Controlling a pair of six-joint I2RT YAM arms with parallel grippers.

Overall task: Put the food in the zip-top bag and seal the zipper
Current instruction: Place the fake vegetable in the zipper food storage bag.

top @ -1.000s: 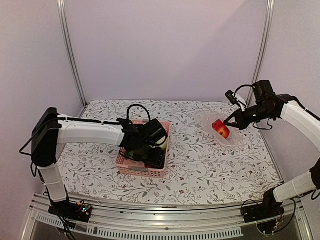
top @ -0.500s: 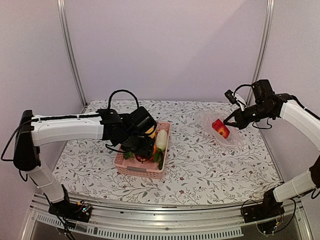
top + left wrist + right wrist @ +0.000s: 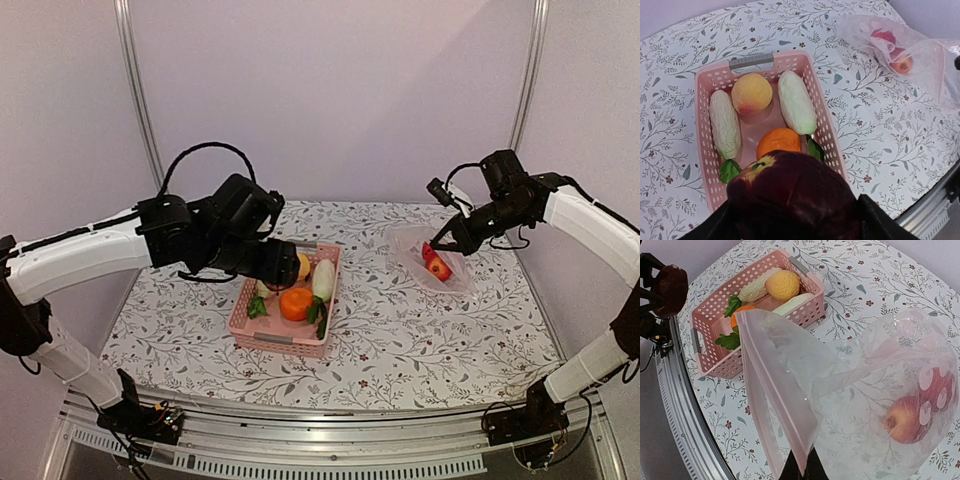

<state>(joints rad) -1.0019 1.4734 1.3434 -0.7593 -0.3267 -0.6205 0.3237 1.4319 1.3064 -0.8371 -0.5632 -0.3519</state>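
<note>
Already inside bag [image 3: 850, 385], over at right of table [image 3: 880, 125]: red fruits [image 3: 910, 422], with mouth edge [image 3: 771, 405] pinched tight in right gripper [image 3: 801, 471] and held up off the surface. Well apart to the left, clamped in left gripper [image 3: 792, 227], a dark red apple [image 3: 790, 185], raised just above pink basket [image 3: 826, 132]. Lying in basket: an orange [image 3: 779, 141], a yellow fruit [image 3: 752, 93] and two white radishes [image 3: 796, 102] with green leaves.
</note>
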